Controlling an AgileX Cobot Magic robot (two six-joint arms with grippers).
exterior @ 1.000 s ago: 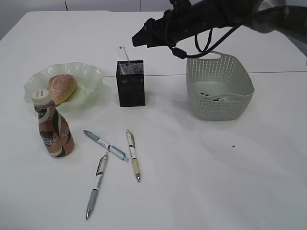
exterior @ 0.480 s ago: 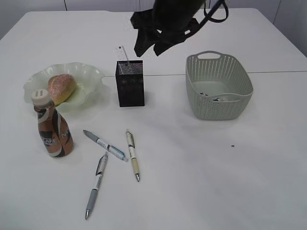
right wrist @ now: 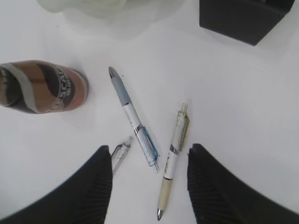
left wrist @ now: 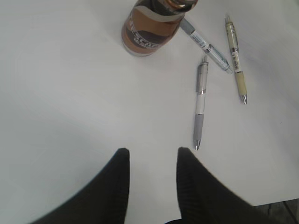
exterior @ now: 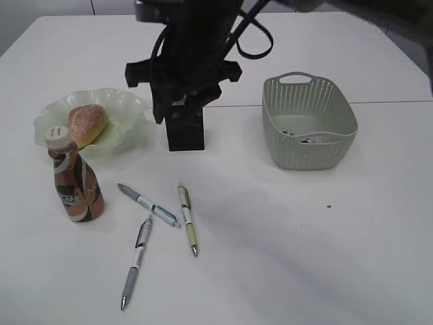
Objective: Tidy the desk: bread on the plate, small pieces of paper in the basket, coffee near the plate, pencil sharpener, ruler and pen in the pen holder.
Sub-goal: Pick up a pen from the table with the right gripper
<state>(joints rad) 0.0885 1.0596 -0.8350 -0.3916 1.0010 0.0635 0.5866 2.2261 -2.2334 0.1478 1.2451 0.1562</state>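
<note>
1. Your right arm is reaching across in front of the pen holder (exterior: 185,132), hiding its upper half; the right gripper (right wrist: 149,161) is hanging over the three pens with its fingers (right wrist: 100,179) spread apart and nothing between them.
2. Your left gripper (left wrist: 152,161) is hovering over bare bench (exterior: 304,257), fingers (left wrist: 119,179) parted and gripping nothing.
3. The bread (exterior: 86,124) is sitting on the plate (exterior: 125,105), left of the pen holder.
4. The coffee (exterior: 74,183) is standing upright just in front of the plate, down-left of the pen holder.
5. A blue-grey pen (exterior: 147,205), a cream pen (exterior: 187,219) and a grey pen (exterior: 136,262) are lying on the bench in front of the pen holder, near each other.
6. The basket (exterior: 308,122) is sitting right of the pen holder, well apart from it, with small scraps showing on its floor.
7. You are not getting the ruler in view; the arm is covering the pen holder's top.
</note>
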